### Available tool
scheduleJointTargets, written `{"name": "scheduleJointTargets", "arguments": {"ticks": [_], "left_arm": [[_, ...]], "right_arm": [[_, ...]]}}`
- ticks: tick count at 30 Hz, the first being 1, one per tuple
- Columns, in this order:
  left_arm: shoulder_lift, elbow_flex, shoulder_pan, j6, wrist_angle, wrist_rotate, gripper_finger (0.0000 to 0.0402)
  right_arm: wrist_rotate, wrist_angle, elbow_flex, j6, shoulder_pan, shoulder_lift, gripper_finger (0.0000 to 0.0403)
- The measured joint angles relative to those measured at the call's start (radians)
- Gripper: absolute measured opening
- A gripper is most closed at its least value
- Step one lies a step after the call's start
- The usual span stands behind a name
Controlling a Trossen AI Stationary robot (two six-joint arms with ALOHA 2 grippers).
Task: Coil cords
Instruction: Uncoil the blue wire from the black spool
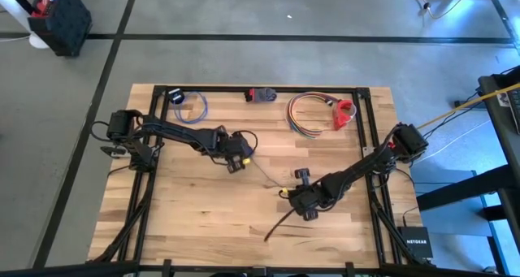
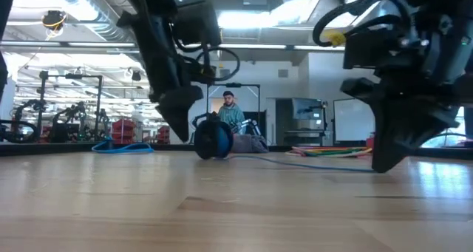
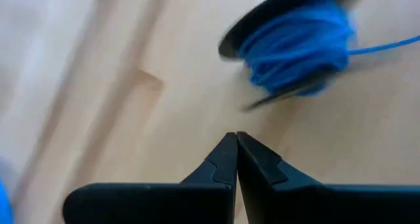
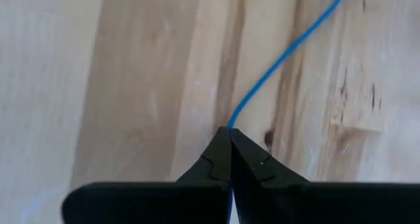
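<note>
Thin blue wire (image 4: 282,53) wound on a black spool (image 3: 295,43); right jaws pinch its free end, left jaws closed empty

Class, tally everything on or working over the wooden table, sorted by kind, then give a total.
Robot arms: 2 (left tool shut; right tool shut on the blue wire)
Wire spool: 1
Coiled cords: 2 (blue cord, multicoloured cord)
Black and red object: 1
Red object: 1
Round black item: 1
Total: 8
</note>
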Motion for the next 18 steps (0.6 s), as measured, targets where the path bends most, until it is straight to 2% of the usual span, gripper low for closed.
{"name": "scheduleJointTargets", "arguments": {"ticks": [2, 9, 18], "left_arm": [[-0.003, 0.002, -0.001, -0.020, -0.028, -0.025, 0.0004], [-0.002, 0.010, -0.019, 0.013, -0.009, -0.019, 0.0004], [-0.010, 0.087, -0.069, 0.088, -0.012, 0.002, 0.0004]], "right_arm": [[-0.021, -0.024, 0.002, 0.019, -0.002, -0.002, 0.0001], [0.005, -0.043, -0.001, 0.019, -0.003, -0.027, 0.0001], [0.034, -0.035, 0.000, 0.016, -0.004, -0.038, 0.0011]]}}
